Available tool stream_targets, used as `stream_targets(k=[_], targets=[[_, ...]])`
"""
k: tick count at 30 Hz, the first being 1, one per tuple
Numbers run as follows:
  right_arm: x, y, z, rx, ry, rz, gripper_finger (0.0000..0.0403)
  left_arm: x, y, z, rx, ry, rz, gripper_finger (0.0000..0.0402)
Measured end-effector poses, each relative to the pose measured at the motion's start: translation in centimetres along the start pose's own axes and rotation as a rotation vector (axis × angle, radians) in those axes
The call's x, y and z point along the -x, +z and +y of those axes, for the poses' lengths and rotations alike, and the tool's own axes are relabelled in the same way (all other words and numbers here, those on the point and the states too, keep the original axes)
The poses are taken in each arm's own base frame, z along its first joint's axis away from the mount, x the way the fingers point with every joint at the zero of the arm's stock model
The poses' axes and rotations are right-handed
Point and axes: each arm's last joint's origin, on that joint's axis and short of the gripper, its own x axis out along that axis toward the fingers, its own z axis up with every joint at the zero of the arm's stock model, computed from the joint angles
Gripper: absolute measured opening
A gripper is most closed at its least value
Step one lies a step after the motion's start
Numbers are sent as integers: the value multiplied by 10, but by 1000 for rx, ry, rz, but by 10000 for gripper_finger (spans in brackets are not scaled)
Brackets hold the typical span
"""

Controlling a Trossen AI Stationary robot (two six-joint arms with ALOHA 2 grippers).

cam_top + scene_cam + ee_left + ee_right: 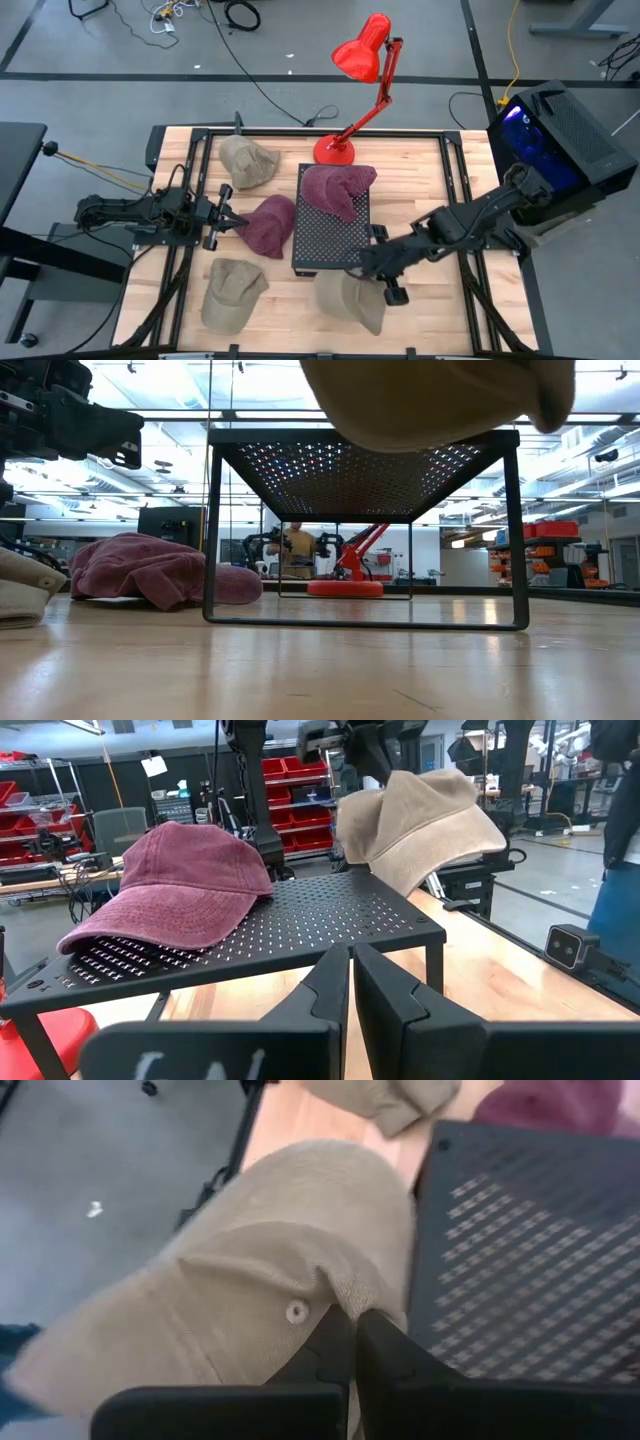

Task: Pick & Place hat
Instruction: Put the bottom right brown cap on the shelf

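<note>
- On the left side of the bench (420, 290), the left gripper (232, 222) is raised and points to the right, toward the black rack (333, 235). Its jaws are almost closed and they hold nothing.
- Just beside its tip lies a maroon hat (268, 226), on the wood next to the left edge of the rack.
- Behind this hat there is a tan hat (247, 160) near the far edge of the bench, and one more tan hat (232, 293) near the front edge.
- On top of the rack, at its far end, lies a second maroon hat (337, 190).
- Behind the rack stands a red lamp (362, 80).
- At the front right corner of the rack, the right gripper (380, 265) has its jaws shut on a tan hat (350, 298). In the low view this hat (430, 400) is lifted above the bench, about as high as the top of the rack.
</note>
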Motion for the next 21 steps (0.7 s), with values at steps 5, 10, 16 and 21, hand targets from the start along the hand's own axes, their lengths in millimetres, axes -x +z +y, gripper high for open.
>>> stream_targets(k=[5,10,16,21], targets=[[0,5,-13,76,-30,-23,1,0,0,0,0,0,0,25],[8,10,-18,132,-20,-84,1,0,0,0,0,0,0,25],[22,10,-18,182,-2,-116,1,0,0,0,0,0,0,25],[27,13,-20,231,-61,-162,1,0,0,0,0,0,0,25]])
